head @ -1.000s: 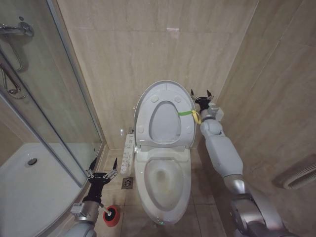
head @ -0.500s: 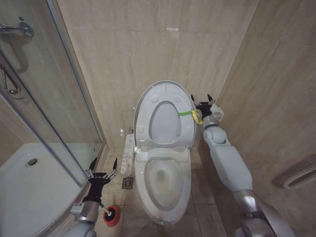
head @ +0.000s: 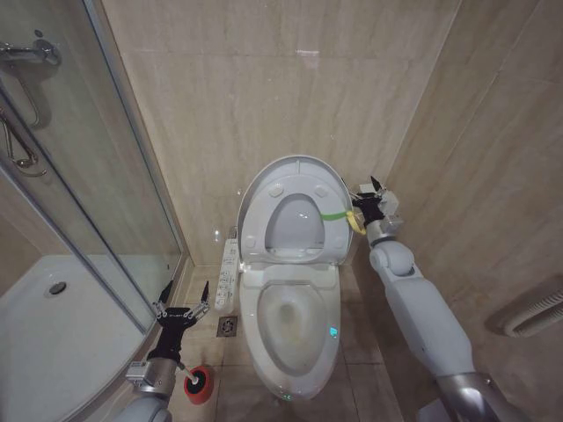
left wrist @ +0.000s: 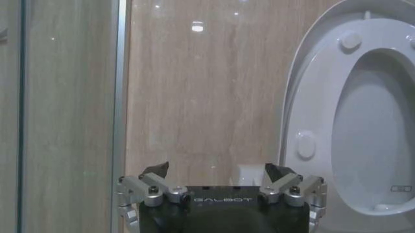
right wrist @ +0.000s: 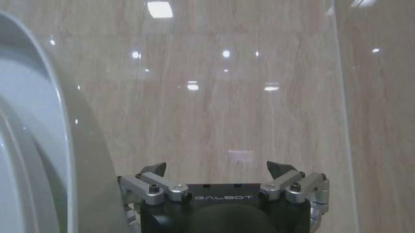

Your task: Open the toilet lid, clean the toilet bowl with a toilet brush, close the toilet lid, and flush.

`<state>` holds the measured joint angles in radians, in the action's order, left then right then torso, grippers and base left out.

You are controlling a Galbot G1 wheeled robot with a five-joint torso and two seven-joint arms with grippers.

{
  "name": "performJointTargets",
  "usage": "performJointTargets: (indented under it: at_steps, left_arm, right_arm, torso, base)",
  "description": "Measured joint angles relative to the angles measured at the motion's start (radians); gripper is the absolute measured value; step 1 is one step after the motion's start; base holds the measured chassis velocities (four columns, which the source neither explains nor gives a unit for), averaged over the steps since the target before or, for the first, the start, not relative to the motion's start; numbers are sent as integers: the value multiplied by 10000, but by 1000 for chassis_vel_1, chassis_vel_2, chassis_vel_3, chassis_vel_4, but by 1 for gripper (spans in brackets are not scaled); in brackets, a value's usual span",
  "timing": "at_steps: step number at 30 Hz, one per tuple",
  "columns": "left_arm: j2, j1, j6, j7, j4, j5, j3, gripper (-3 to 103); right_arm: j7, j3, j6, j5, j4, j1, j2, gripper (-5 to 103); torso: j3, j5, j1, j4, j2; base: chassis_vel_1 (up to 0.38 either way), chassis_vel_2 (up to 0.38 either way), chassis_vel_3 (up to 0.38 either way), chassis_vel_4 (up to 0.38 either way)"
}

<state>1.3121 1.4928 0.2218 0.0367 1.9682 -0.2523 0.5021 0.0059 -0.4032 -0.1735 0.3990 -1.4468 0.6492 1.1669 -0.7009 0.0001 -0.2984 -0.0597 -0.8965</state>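
Toilet brush (head: 197, 383), 1 of it, stands in its red holder on the floor just below the left gripper (head: 182, 297), whose fingers hang spread and empty; beyond them, toward the middle, lies the 1 toilet bowl (head: 290, 325), uncovered and, by my judgement, not yet scrubbed; farthest, the 1 toilet lid (head: 293, 211) stands raised, tilted off the wall, its green strap just beside the right gripper (head: 365, 192), fingers spread, grasping nothing; brushing, closing and flushing remain.
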Motion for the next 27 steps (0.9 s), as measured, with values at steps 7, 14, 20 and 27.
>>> performJointTargets:
  at_steps: [7,14,20,27]
  left_arm:
    - [0,0,0,0,0,0,-1,100]
    - [0,1,0,0,0,0,0,100]
    - [0,0,0,0,0,0,1,100]
    - [0,0,0,-1,0,0,0,100]
  right_arm:
    - [-102,-676,-16,163,-1241,1605,-417,100]
    - [-250,-1319,-83,350,-2328,3092,-686,100]
    - [-472,-1958,-303,521,-3097,4124,-794,100]
    - [-480,-2403,-281,743,-3344,4461,-1019,100]
  torso:
    - [0,0,0,-2,0]
    - [-1,2,0,-2,1]
    - [0,0,0,1,2]
    - [0,0,1,-2,2]
  base:
    - [0,0,0,0]
    - [0,0,0,0]
    - [0,0,0,0]
    - [0,0,0,0]
